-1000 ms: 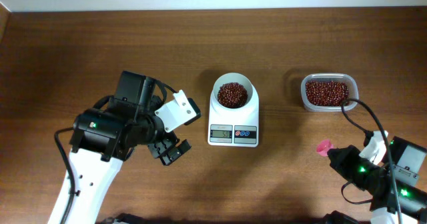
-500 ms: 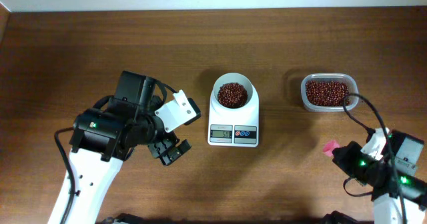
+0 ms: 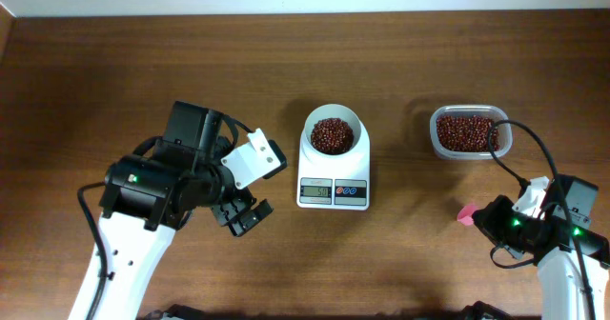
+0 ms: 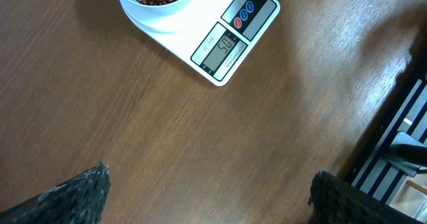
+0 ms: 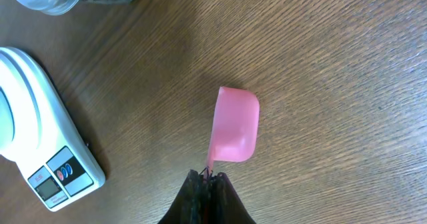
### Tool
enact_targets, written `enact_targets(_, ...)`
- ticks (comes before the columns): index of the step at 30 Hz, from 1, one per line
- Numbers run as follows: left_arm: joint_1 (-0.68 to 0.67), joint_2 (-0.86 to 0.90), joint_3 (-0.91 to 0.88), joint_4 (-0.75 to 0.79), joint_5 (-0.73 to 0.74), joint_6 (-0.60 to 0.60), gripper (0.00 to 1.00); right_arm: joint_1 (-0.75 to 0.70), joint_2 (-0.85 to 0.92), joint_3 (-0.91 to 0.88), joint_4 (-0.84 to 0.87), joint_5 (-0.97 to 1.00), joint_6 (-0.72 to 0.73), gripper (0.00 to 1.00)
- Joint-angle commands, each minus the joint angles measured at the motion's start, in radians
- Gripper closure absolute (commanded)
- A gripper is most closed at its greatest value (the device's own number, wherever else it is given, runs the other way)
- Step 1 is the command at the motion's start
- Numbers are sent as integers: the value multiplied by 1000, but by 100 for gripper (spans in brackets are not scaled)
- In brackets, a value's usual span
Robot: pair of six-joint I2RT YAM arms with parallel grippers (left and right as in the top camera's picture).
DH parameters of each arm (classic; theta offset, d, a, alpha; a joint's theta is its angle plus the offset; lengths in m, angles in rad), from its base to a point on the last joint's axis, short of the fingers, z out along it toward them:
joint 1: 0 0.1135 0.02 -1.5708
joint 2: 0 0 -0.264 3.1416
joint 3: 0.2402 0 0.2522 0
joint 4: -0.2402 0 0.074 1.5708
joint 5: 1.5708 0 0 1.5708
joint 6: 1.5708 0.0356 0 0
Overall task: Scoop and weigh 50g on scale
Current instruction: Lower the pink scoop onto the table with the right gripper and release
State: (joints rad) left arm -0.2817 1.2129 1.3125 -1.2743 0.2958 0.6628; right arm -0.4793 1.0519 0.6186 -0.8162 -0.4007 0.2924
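Scale (image 3: 333, 172): white, at the centre of the overhead view, flat on the table (image 3: 429, 53), between the two arms.
Bowl (image 3: 332, 135): round, white, on the upper part of the scale.
Beans (image 3: 331, 134): dark red-brown, heaped in the bowl and filling its middle. More of the same lie in the tub.
Display (image 3: 315, 190): grey, on the scale's lower edge. Its digits show in the left wrist view as a 5 and then a 0.
Buttons (image 3: 350, 191): one red and two blue, just right of the display.
Tub (image 3: 469, 132): clear plastic, upper right of the overhead view, well apart from the scale, with beans covering its floor.
Left gripper (image 3: 245, 215): lower left of the scale, near it but not touching. The jaws stand wide and hold nothing. In the left wrist view the two dark fingers (image 4: 77, 194) sit in the bottom corners, with bare table between them.
Right gripper (image 5: 207, 179): lower right of the overhead view, below the tub and well apart from the scale. The jaws are pinched narrow on the spoon's thin handle.
Spoon (image 5: 235, 132): pink plastic, its cup pointing away from the right gripper over bare table. In the right wrist view the cup shows plain pink, and I cannot tell whether it touches the table.
Cable (image 3: 522, 168): black, running from the right arm up past the tub's right rim.
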Motion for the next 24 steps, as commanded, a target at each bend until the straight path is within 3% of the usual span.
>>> enact_targets(1, 5, -2, -3, 1, 3, 16, 1, -6, 2, -7, 10, 21, 5, 96)
enact_targets(8, 5, -2, -3, 1, 3, 16, 1, -6, 2, -7, 13, 46, 8, 96)
enact_targets(10, 5, -2, -3, 1, 3, 16, 1, -6, 2, -7, 15, 38, 76, 96)
enact_targets(15, 5, -2, -3, 1, 3, 16, 1, -6, 2, -7, 75, -141, 91, 95)
enact_targets(18, 5, -2, -3, 1, 3, 16, 1, -6, 6, -7, 103, -153, 91, 95)
enact_targets(24, 5, -2, -3, 1, 3, 16, 1, -5, 180, -9, 160, -153, 90, 95)
